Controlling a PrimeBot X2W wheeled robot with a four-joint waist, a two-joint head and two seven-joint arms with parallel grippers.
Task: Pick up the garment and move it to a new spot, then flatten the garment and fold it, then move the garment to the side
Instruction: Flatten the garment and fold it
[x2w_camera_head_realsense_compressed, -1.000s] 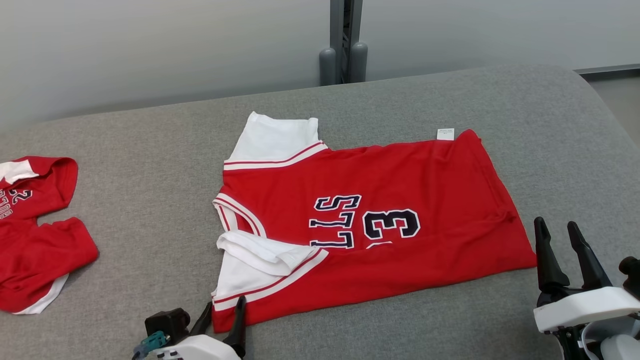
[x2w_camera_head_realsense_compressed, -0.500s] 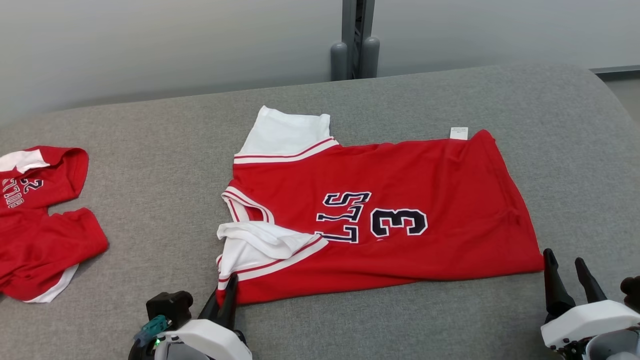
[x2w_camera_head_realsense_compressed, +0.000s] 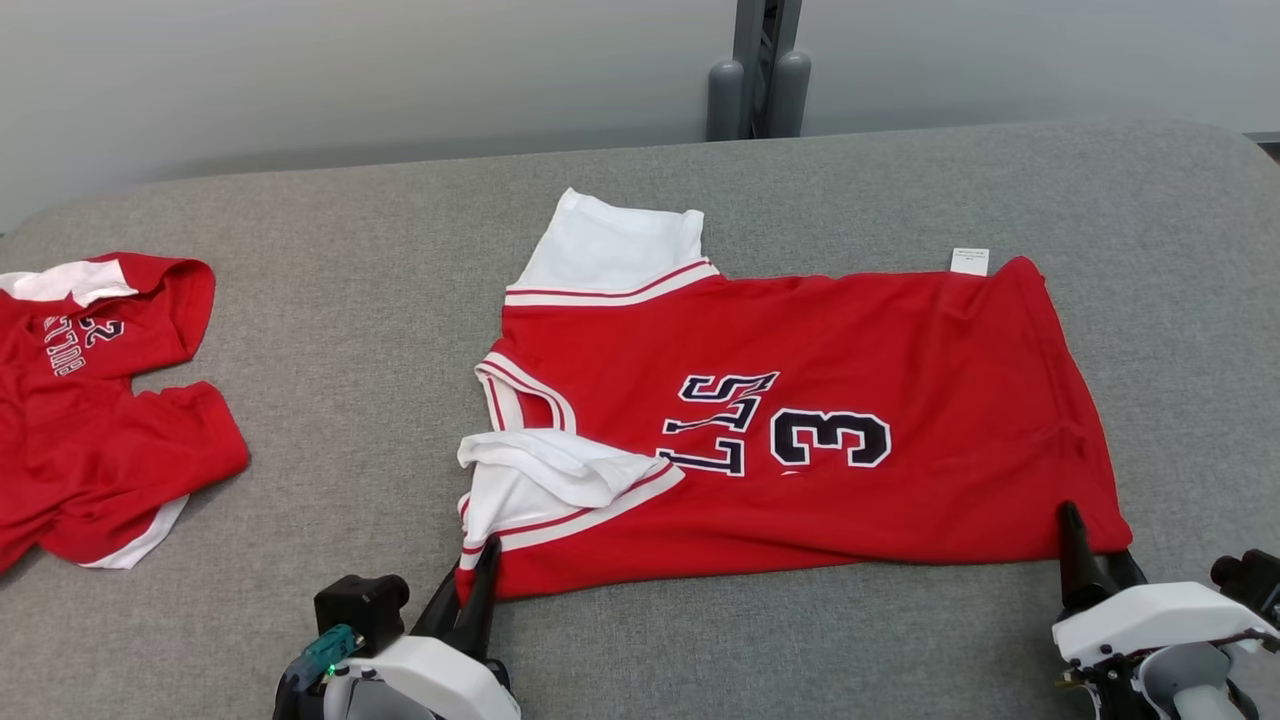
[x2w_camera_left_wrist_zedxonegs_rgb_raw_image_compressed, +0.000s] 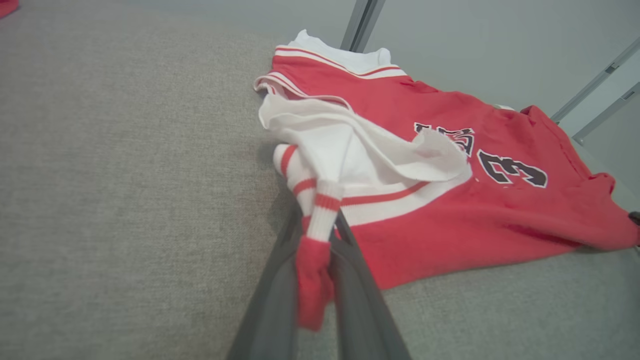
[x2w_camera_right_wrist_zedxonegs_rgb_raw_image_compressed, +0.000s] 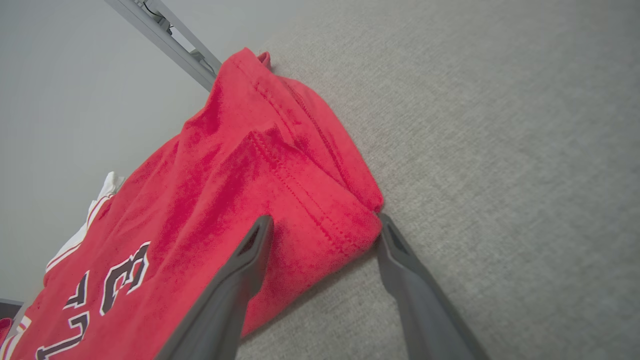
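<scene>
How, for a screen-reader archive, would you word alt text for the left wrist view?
The left gripper has its two dark fingers shut on the near corner of a red jersey lying on a grey fabric surface. A white sleeve is crumpled over its front, beside a dark number 3.

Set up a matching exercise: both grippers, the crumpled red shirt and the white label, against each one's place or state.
1. left gripper
2. right gripper
3. crumpled red shirt
4. white label

A. open, straddling a hem corner of the jersey
B. far left, untouched
C. shut on the jersey's sleeve-side corner
D. at the jersey's far edge

Pairs: 1-C, 2-A, 3-B, 4-D
</scene>
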